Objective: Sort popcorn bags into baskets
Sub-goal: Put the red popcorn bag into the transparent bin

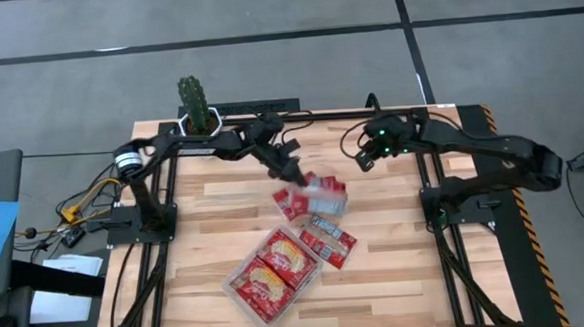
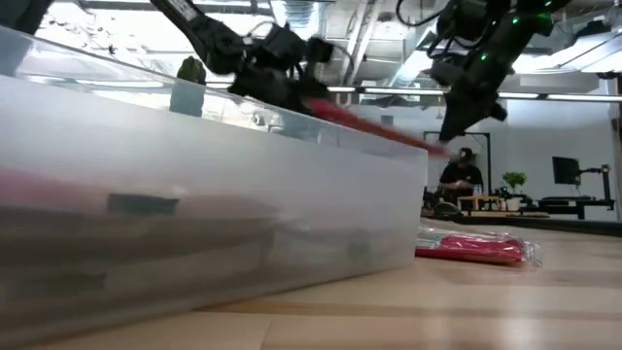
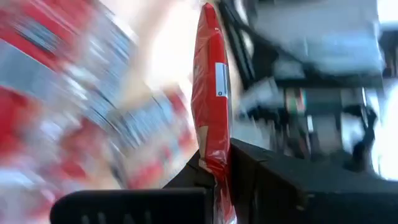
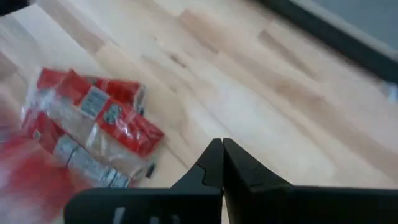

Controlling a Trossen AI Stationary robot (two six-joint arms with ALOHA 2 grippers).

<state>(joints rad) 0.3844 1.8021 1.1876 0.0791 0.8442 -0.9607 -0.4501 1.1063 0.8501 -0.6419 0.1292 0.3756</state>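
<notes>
left gripper (image 1: 291,174): clamped on one red popcorn bag (image 3: 211,106), held edge-on by its lower end between the dark fingers (image 3: 273,180); hangs above the loose pile, on the cactus side of the tray
held bag: thin grip near one edge only, most of the packet sticks out free beyond the jaws
right gripper (image 4: 222,163): fingers pressed together, nothing between them; up in the air over bare table (image 1: 398,268), on the far side of the pile from the tray
loose pile (image 1: 314,197): several red packets with grey-white panels, overlapping, just beyond the tray's far corner; one more packet lies right beside the tray
clear tray (image 1: 241,298): shallow plastic basket at the near middle of the table, holds packets (image 1: 275,270) face up with tan-yellow pictures
potted cactus (image 1: 195,100): back edge of the table, well away from the tray, not part of the job
stage: judged as carry from pile to tray, drop not yet done
risk 1: bag could slip or swing out of the edge grip during a fast move, cause is the small bite on slick film
risk 2: bag may land on the tray rim or outside if released early, since packets already fill much of the tray
risk 3: dangling bag could drag pile packets along if it dips too low, cannot tell the height exactly
background: a person (image 2: 461,175) far behind the table, uninvolved
</notes>
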